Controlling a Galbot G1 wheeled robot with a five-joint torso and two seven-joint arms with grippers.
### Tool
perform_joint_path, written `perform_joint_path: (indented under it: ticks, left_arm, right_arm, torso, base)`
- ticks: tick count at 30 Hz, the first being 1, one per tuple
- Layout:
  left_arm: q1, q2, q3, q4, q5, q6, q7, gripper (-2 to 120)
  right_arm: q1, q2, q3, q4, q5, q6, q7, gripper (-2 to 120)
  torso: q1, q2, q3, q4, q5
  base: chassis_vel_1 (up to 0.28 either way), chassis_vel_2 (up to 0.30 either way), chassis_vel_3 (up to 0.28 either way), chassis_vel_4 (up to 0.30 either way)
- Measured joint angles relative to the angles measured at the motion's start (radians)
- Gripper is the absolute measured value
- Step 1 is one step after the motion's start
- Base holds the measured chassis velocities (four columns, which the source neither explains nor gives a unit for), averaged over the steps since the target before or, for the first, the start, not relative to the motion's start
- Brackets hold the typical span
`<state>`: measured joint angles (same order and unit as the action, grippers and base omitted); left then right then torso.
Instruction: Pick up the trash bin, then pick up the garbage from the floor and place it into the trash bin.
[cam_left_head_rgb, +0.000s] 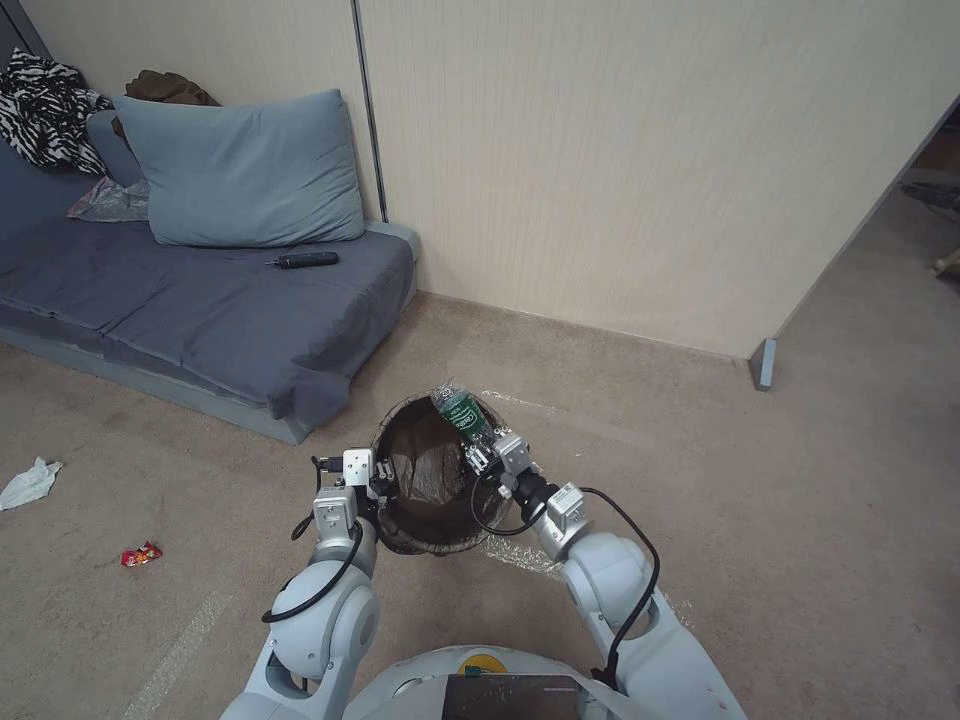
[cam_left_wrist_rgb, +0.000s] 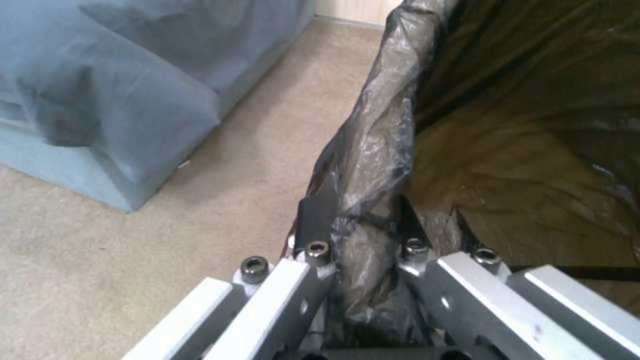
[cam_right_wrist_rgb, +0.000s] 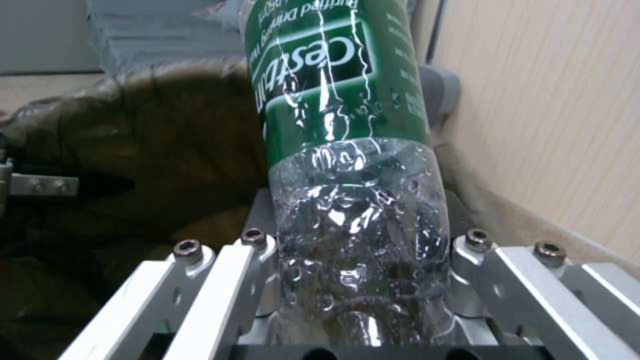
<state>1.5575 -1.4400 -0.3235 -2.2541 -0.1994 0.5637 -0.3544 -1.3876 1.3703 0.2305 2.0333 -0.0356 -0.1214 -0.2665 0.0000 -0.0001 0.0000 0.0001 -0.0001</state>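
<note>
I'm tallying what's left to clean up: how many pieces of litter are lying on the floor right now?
2: a white tissue at the far left, and a red wrapper nearer the robot. More may lie outside the view.

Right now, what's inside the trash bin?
Inside the trash bin only its dark brown liner shows; the bottom stays shadowed. The bottle, clamped in the right hand, pokes over the far rim.

A home living room, by the look of it; low blue-grey sofa (cam_left_head_rgb: 200, 310) with a pillow (cam_left_head_rgb: 245, 170) and zebra-print throw (cam_left_head_rgb: 45, 110); beige carpet (cam_left_head_rgb: 780, 480); pale panelled wall (cam_left_head_rgb: 650, 150); remote (cam_left_head_rgb: 305, 260) on the seat.
</note>
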Motion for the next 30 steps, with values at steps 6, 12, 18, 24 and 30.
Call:
perform_joint_path:
  ticks: [6, 12, 18, 24, 30]
  left_arm:
    - [0.001, -0.006, 0.021, 0.0, 0.007, 0.001, 0.0, 2]
    - [0.003, -0.008, 0.039, 0.003, 0.014, 0.001, -0.001, 2]
    - [0.006, -0.012, 0.061, 0.002, 0.024, 0.001, -0.001, 2]
    - [0.006, -0.012, 0.063, 0.002, 0.028, -0.001, -0.001, 2]
    - [0.006, -0.013, 0.063, 0.002, 0.028, -0.001, -0.001, 2]
  right_arm:
    - [0.013, 0.024, -0.018, -0.04, -0.018, 0.004, 0.0, 31]
    - [0.016, 0.044, -0.026, -0.088, -0.038, 0.019, 0.0, 31]
    - [0.019, 0.049, -0.027, -0.123, -0.056, 0.023, 0.0, 31]
    - [0.017, 0.056, -0.029, -0.141, -0.073, 0.029, 0.001, 39]
    - [0.017, 0.058, -0.029, -0.144, -0.076, 0.028, 0.001, 61]
  torso:
    - [0.0, 0.0, 0.0, -0.0001, 0.0]
    - [0.0, 0.0, 0.0, -0.0002, 0.0]
    - [0.0, 0.0, 0.0, -0.0002, 0.0001]
    - [0.0, 0.0, 0.0, -0.0001, 0.0001]
    - [0.0, 0.0, 0.0, -0.0001, 0.0001]
  base:
    - [0.0, 0.0, 0.0, 0.0]
    - [0.0, 0.0, 0.0, 0.0]
    - [0.0, 0.0, 0.0, 0.0]
    - [0.0, 0.0, 0.0, 0.0]
    - [0.0, 0.0, 0.0, 0.0]
